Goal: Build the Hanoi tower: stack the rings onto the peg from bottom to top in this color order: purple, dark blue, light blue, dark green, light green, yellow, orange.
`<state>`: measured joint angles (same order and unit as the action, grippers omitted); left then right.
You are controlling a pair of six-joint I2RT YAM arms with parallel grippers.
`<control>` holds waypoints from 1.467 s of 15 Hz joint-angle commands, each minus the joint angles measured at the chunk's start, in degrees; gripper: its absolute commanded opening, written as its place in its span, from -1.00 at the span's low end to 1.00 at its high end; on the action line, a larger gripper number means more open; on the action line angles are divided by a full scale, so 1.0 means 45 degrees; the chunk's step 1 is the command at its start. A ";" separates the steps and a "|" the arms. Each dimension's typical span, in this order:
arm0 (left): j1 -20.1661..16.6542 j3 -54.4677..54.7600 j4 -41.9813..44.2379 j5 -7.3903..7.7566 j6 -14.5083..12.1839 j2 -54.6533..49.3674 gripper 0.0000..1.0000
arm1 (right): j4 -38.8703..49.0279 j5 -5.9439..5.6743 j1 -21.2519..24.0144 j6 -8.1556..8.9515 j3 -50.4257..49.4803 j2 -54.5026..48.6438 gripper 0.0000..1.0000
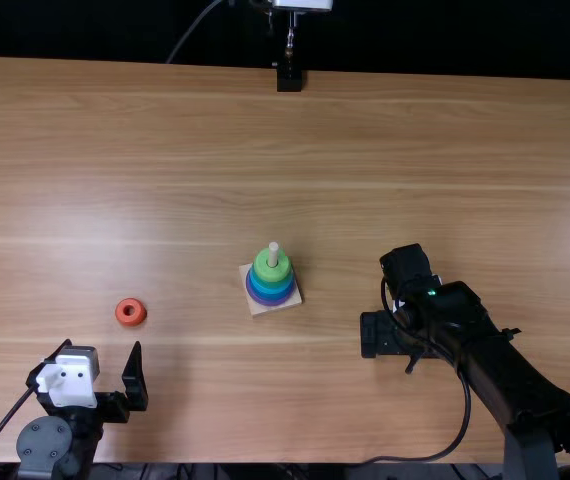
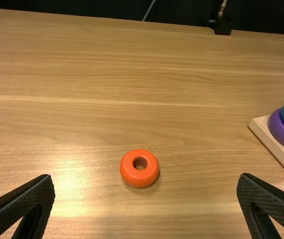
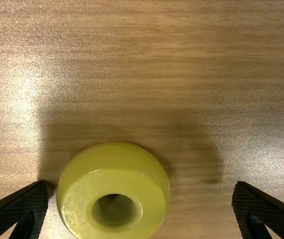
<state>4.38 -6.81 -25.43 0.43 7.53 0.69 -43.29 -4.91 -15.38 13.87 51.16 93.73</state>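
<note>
Right wrist view: note yellow ring point(image 3: 113, 167) on table point(image 3: 197, 64), between wide-parted fingers of right gripper point(image 3: 141, 182), nearer one. Expect light, rigid, slightly slick; pinch outer wall at widest girth.

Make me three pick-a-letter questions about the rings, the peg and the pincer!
1. What colour is the top ring on the peg?
A) purple
B) green
C) orange

2. Where is the orange ring?
A) on the peg
B) on the floor
C) on the table

3. How is the left pincer?
A) open
B) shut on a ring
C) shut on nothing

1 B: the highest ring is light green.
2 C: wood shows all around it.
3 A: its two fingers stand wide apart.
</note>
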 commanded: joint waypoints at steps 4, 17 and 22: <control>-0.0173 0.1513 -0.0982 0.0093 -0.0103 -0.0153 1.00 | -0.0004 -0.0339 -0.0079 0.0246 -0.0059 0.0245 -0.58; -0.0154 0.1513 -0.0982 0.0093 -0.0103 -0.0153 1.00 | -0.3191 -0.0339 -0.2853 0.1629 0.3808 -0.2021 -1.00; -0.0154 0.1513 -0.0982 0.0093 -0.0103 -0.0153 1.00 | -0.5722 -0.0246 -0.4239 0.1418 0.7128 -0.1806 -1.00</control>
<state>4.38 -6.81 -25.47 0.40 7.51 0.67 -69.12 -5.56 -33.67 20.03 80.49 85.21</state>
